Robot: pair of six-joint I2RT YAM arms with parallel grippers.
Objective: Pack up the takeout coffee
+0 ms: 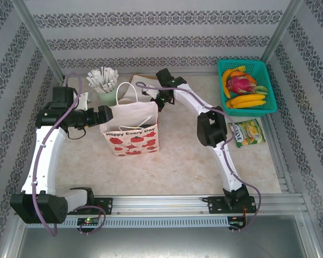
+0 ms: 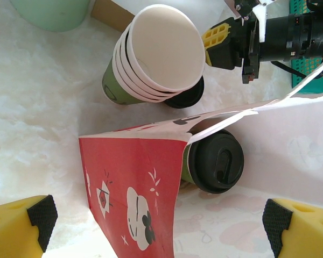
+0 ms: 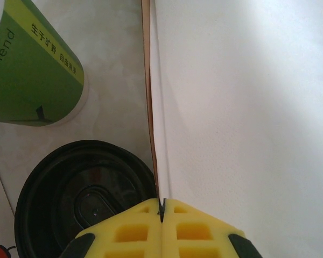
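A white paper bag (image 1: pixel 130 129) with red print stands mid-table. One takeout coffee (image 2: pixel 216 162), olive-green with a black lid, sits under the bag's folded rim against the white inner paper and looks to be inside the bag. A second black lid (image 2: pixel 187 97) (image 3: pixel 70 199) rests on the table behind the bag, beside the cup stack. My right gripper (image 3: pixel 161 203) (image 1: pixel 160 102) is shut on the edge of a white sheet behind the bag. My left gripper (image 2: pixel 159 226) (image 1: pixel 106 114) stands open at the bag's left side, with the red side panel (image 2: pixel 134 183) between its yellow fingers.
A stack of lidless cream-rimmed cups (image 2: pixel 156 54) lies tilted behind the bag. A pale green cup of white sticks (image 1: pixel 105 86) stands at the back left. At the back right is a teal basket (image 1: pixel 269 80) of fruit, with a snack packet (image 1: pixel 249 131) in front of it.
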